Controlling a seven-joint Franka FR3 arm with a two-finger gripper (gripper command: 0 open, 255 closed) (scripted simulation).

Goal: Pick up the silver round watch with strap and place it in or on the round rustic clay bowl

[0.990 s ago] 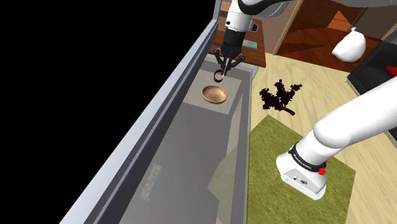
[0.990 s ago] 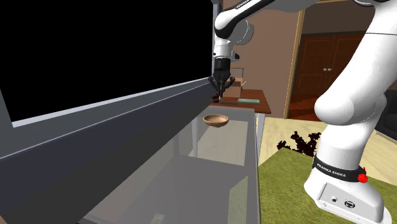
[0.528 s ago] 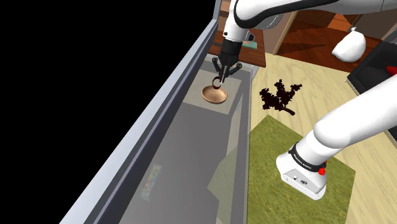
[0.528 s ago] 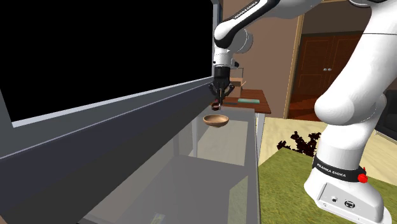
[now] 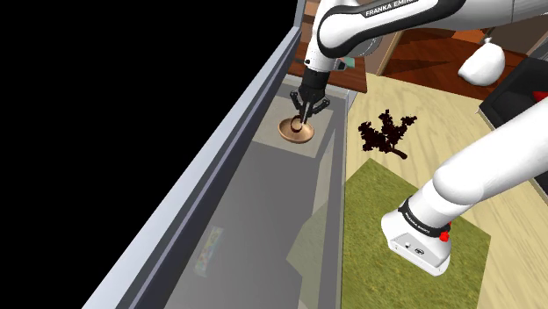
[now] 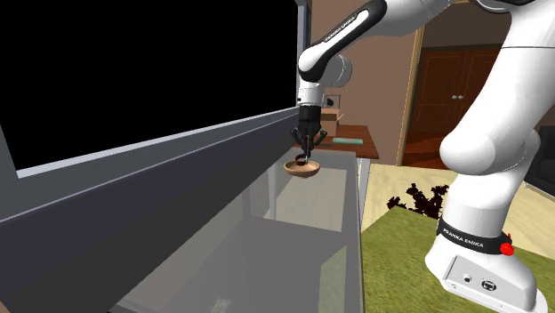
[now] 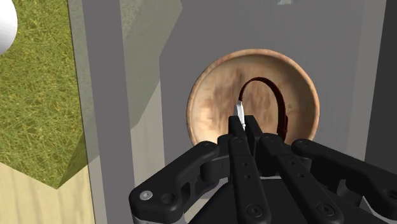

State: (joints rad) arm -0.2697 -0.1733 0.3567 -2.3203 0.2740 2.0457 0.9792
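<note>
Just one watch (image 7: pixel 280 102) and one bowl (image 7: pixel 210 108) are in play, along with a single white arm (image 5: pixel 474 167) and its black hand (image 7: pixel 245 127). The hand is narrowed onto the watch, its two fingertips (image 7: pixel 233 132) pinching the silver case while the dark maroon strap loops away from them in an arch. The watch sits over the hollow of the brown, round bowl; I cannot tell whether the strap touches the bowl's floor. In the shoulder view the hand (image 5: pixel 304 112) points down right over the bowl (image 5: pixel 296 132), which rests on the grey, glassy surface (image 5: pixel 263 202) near its far end. The second exterior view has the hand (image 6: pixel 303 158) down at the bowl's (image 6: pixel 301 169) rim. Readable writing: "FRANKA EMIKA" on the dark band (image 6: pixel 469 242) above the arm's base, and the same brand in white on the black stripe of the upper link (image 5: pixel 391 9). One green rug (image 5: pixel 386 228) lies beside the surface.
</note>
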